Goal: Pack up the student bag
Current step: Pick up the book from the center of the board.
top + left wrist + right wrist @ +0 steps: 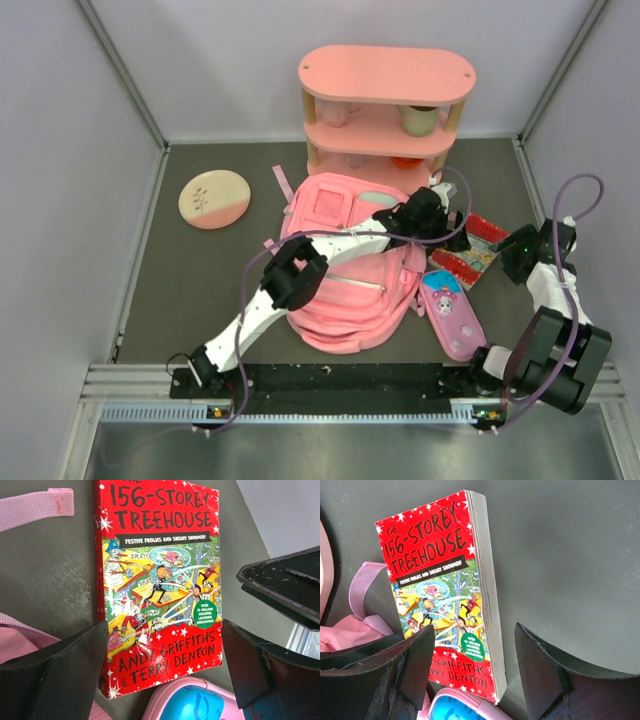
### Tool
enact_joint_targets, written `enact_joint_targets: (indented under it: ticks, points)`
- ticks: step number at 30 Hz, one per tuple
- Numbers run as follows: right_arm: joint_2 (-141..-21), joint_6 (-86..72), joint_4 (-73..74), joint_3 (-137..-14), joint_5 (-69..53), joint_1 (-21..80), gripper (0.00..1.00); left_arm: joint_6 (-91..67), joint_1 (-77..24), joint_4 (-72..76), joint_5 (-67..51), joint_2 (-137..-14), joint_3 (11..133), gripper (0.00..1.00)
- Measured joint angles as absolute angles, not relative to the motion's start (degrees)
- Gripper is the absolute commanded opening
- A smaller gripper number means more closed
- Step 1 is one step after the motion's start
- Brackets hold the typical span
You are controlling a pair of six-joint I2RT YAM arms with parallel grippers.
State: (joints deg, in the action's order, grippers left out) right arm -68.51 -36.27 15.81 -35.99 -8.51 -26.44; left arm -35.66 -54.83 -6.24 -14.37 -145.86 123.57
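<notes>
Top view: the large pink fabric student bag [345, 275] is lying flat on the dark worktop [200, 280], front pockets facing up, just in front of the pink three-tier shelf [385, 100]. My left arm is reaching across it to the right. A round pink-and-cream plate [214, 199] is lying well apart on the left.

Left wrist view: I am holding my left fingers [55, 675] fully apart, clamped on nothing. They are hovering over a red paperback book titled "156-Storey Treehouse" [160, 580], which is lying face up beside the bag, just beyond the purple-pink oval pencil case [192, 702].

Right wrist view: my right fingers [545, 675] are also standing apart and empty, framing the same book from the other side. A pink strap loop [362, 587] of the bag is showing at the left.

Handling note: I am judging the bag to be soft, floppy and light, so it will sag and fold, not keep its shape, and its mouth will probably collapse unless one side is held up. The firmest holds are likely the top carry loop, a strap root or the stitched edge beside a zip; loose panel cloth would probably bunch and slip. I cannot tell whether the main zip is open. The book looks stiff and thin, best pinched across its edges.
</notes>
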Motion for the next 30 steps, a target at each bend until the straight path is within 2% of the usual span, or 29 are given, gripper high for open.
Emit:
enact_joint_targets:
  ticks: [13,16,22,24,25,26,28,30]
  points:
    - [-72.6,-37.1,11.3,-33.4,-15.8,-26.4,0.63,-35.9,-54.9,-9.4,-13.3,-148.1,125.9,0.98]
    - [-74.9,-37.0,8.8,-33.4,-19.4,-26.4,0.57,-36.3,-54.9,-8.7,-15.3,-148.3,125.9,0.93]
    - [-80.2,-36.6,6.0,-33.4,-22.6,-27.8,0.55,-38.5,-53.6,-7.0,-19.8,-149.1,125.9,0.86]
    - [-80.2,-36.4,5.2,-33.2,-22.8,-27.9,0.46,-39.1,-53.2,-6.5,-21.1,-149.3,125.9,0.85]
    - [-80.2,-36.0,4.9,-33.1,-22.9,-27.9,0.37,-39.2,-53.0,-6.2,-21.5,-149.4,125.9,0.85]
    - [-80.2,-35.9,4.8,-32.9,-22.7,-28.0,0.32,-39.4,-52.9,-6.1,-22.0,-149.5,125.9,0.85]
    - [-80.2,-35.5,4.1,-32.5,-22.8,-28.3,0.24,-39.5,-52.6,-6.0,-22.2,-149.5,125.9,0.84]
    - [-80.1,-35.6,3.0,-32.2,-23.9,-28.5,0.24,-39.6,-52.4,-5.9,-22.5,-149.5,125.9,0.84]
